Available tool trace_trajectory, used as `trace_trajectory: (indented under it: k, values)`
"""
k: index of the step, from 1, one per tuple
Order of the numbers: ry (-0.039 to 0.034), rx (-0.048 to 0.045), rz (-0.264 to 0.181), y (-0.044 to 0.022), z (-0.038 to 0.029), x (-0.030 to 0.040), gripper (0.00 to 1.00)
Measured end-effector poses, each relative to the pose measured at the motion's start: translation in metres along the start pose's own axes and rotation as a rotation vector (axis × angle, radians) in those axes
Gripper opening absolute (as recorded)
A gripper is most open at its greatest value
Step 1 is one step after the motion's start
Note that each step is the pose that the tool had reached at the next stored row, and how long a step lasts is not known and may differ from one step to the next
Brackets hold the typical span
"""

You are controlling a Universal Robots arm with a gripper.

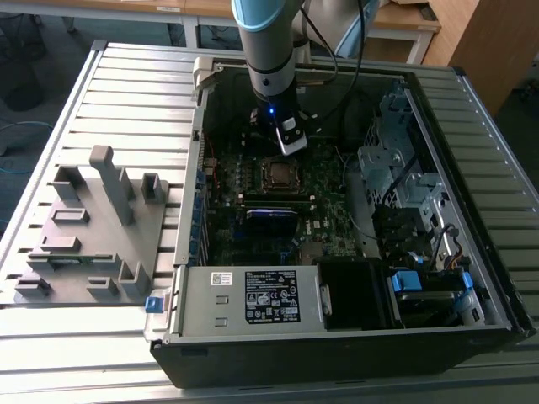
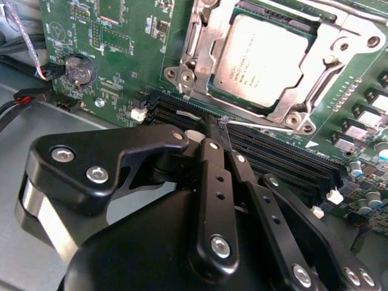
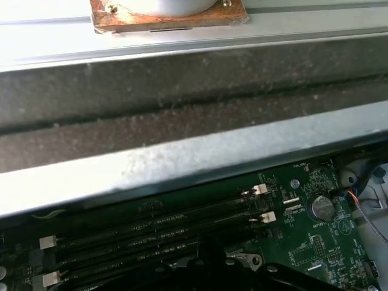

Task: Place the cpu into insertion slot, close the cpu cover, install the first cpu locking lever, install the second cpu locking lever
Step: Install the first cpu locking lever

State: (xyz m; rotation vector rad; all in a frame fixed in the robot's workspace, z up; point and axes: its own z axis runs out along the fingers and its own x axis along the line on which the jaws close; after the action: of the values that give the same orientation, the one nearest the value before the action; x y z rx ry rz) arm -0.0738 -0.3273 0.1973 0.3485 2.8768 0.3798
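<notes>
The cpu (image 2: 257, 57) lies flat in the insertion slot (image 1: 278, 172) on the green board. The silvery cpu cover (image 2: 200, 54) lies down around it, with the chip's metal top showing through its window. A thin locking lever (image 2: 267, 125) runs along the socket's edge beside the black memory slots (image 2: 273, 154). My gripper (image 2: 218, 124) is shut, its black fingers (image 2: 212, 163) pressed together, and its tips are at the free end of that lever. In the exterior view the gripper (image 1: 290, 145) hangs just behind the socket, inside the open computer case.
A coin battery (image 2: 79, 70) and cables sit beside the gripper. The case wall (image 3: 182, 109) rises close behind the memory slots (image 3: 151, 227). A power supply (image 1: 253, 296) and a drive cage (image 1: 396, 168) crowd the case. A grey fixture (image 1: 93, 223) stands at the exterior view's left.
</notes>
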Motion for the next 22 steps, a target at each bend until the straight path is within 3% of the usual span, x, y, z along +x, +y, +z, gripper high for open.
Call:
trace_trajectory:
  k: [22]
  values:
    - [-0.0035, 0.0039, 0.001, 0.0019, 0.0042, 0.0015, 0.1]
